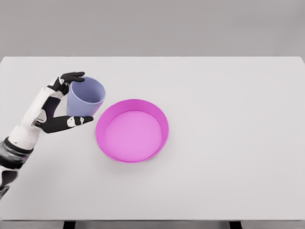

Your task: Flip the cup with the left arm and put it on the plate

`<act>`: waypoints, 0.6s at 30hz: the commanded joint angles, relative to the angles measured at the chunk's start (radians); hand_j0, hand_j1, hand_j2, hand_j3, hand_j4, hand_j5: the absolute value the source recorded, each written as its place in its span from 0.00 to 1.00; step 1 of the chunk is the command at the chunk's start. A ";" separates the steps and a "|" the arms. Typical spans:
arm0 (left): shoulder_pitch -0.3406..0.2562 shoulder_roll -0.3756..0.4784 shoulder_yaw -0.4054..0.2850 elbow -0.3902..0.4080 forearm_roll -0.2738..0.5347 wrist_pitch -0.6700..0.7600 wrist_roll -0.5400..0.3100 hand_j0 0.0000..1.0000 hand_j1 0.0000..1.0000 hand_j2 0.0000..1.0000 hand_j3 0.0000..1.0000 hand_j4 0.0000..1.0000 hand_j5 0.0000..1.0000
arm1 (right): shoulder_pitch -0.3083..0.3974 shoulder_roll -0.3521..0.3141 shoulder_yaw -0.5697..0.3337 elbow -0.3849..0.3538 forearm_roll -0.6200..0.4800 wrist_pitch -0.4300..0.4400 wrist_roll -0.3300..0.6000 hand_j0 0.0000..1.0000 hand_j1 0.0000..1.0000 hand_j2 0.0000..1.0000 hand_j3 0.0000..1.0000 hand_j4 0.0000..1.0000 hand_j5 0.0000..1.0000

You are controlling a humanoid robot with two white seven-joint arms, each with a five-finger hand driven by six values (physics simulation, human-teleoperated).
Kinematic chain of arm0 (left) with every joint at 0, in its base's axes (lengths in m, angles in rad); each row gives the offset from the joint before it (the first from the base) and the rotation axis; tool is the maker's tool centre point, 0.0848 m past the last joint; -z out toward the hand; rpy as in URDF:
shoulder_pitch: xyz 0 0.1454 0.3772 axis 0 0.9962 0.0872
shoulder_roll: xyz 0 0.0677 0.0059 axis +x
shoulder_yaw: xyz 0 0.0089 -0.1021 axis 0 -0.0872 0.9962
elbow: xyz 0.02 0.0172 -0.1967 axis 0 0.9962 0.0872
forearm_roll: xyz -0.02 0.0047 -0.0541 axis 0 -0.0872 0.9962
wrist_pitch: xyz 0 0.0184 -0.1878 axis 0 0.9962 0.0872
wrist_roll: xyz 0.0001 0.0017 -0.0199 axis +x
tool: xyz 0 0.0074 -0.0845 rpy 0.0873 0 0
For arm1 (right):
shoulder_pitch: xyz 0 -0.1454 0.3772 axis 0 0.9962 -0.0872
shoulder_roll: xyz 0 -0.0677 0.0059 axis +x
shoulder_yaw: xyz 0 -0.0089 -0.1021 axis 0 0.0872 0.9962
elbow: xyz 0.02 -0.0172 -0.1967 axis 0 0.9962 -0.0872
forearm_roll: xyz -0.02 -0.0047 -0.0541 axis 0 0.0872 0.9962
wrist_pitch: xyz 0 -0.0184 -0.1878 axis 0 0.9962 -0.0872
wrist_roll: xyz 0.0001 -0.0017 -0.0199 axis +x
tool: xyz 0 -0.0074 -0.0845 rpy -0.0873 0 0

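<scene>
A lavender cup (86, 97) is held just left of the magenta plate (132, 130), its open mouth tilted up and to the right. My left hand (71, 98) is shut on the cup, black fingers over its upper rim and the thumb under its base. The cup hangs beside the plate's left rim, not over it. The plate lies flat on the white table (228, 143) with nothing in it.
The table's front edge runs along the bottom of the view and its back edge across the top. No other objects show on the surface.
</scene>
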 commanded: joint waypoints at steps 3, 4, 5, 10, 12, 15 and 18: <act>-0.005 -0.109 -0.049 0.003 -0.057 -0.008 0.001 0.62 0.62 0.62 0.62 0.62 0.62 | 0.000 0.000 0.000 0.000 0.000 0.000 0.000 1.00 1.00 1.00 1.00 1.00 1.00; -0.005 -0.155 -0.049 0.008 -0.084 -0.017 0.002 0.62 0.62 0.62 0.62 0.62 0.62 | 0.000 0.000 0.000 0.000 0.000 0.000 0.000 1.00 1.00 1.00 1.00 1.00 1.00; -0.005 -0.189 -0.051 0.022 -0.091 -0.017 0.004 0.62 0.62 0.62 0.62 0.62 0.62 | 0.000 0.000 0.000 0.000 0.000 0.000 0.000 1.00 1.00 1.00 1.00 1.00 1.00; -0.006 -0.304 -0.049 0.058 -0.101 -0.017 0.037 0.56 0.56 0.56 0.56 0.56 0.56 | 0.000 0.000 0.000 0.000 0.000 0.000 0.000 1.00 1.00 1.00 1.00 1.00 1.00; -0.006 -0.356 -0.049 0.068 -0.106 -0.017 0.080 0.56 0.56 0.56 0.56 0.56 0.56 | 0.000 0.000 0.000 0.000 0.000 0.000 0.000 1.00 1.00 1.00 1.00 1.00 1.00; -0.002 -0.427 -0.045 0.071 -0.134 -0.017 0.083 0.56 0.56 0.56 0.56 0.56 0.56 | 0.000 0.000 0.000 0.000 0.000 0.000 0.000 1.00 1.00 1.00 1.00 1.00 1.00; -0.003 -0.470 -0.048 0.135 -0.158 -0.017 0.083 0.56 0.56 0.56 0.56 0.56 0.56 | 0.000 0.000 0.000 0.000 0.000 0.000 0.000 1.00 1.00 1.00 1.00 1.00 1.00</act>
